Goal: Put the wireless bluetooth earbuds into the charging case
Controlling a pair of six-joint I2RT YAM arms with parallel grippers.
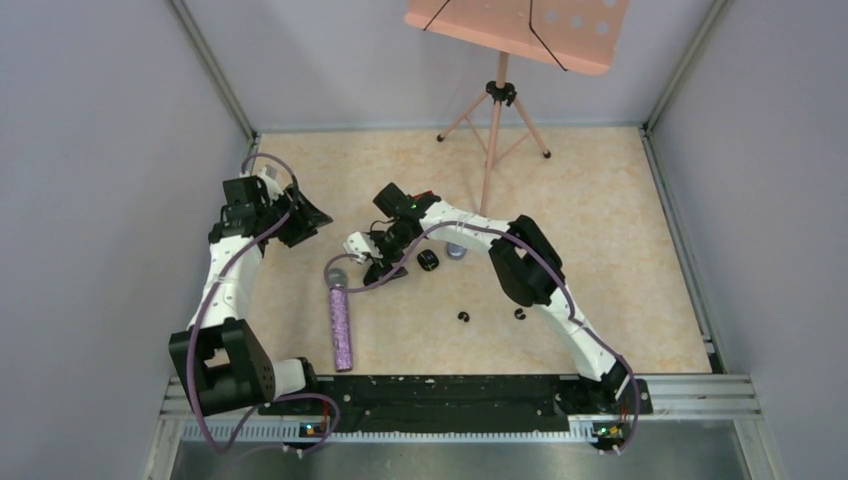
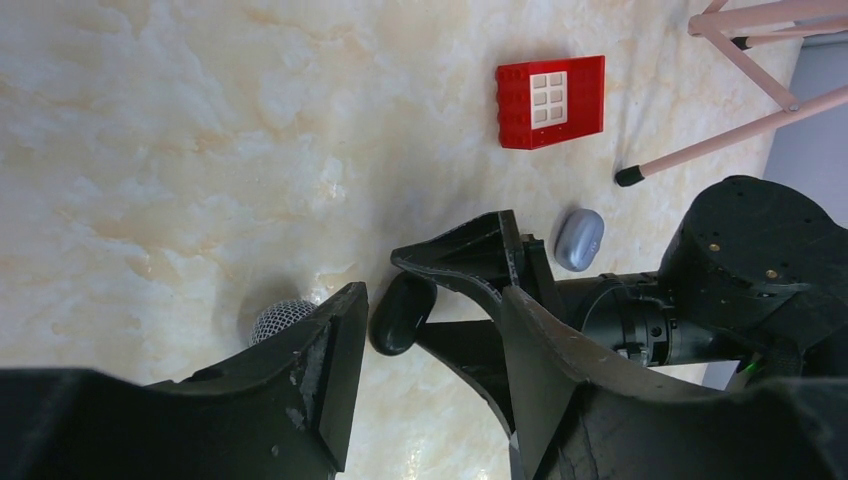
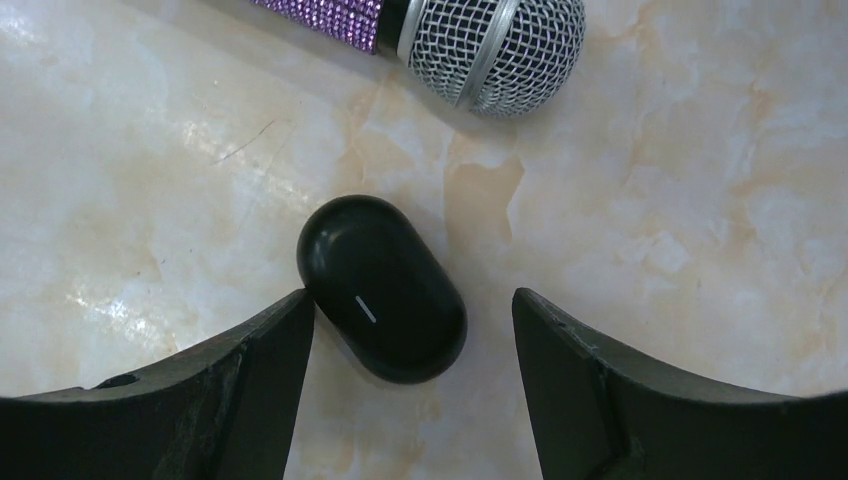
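The left gripper (image 1: 316,217) hangs up and left of the glittery purple microphone (image 1: 342,330), its fingers apart with nothing between them. Just right of the microphone's silver mesh head (image 3: 495,45), the right gripper (image 3: 412,296) straddles a black oval charging case (image 3: 385,290), lid closed. Its fingers are spread wide, with one tip just beside the case's end. Two tiny black earbuds (image 1: 463,317) lie loose on the marbled beige table (image 1: 620,220), well right of the microphone's handle.

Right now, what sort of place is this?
Probably a lab robot test cell, not a home. Plain grey walls box in a marble-look table. A left arm and right arm are bolted to a metal rail. The props are mixed: microphone, music stand.
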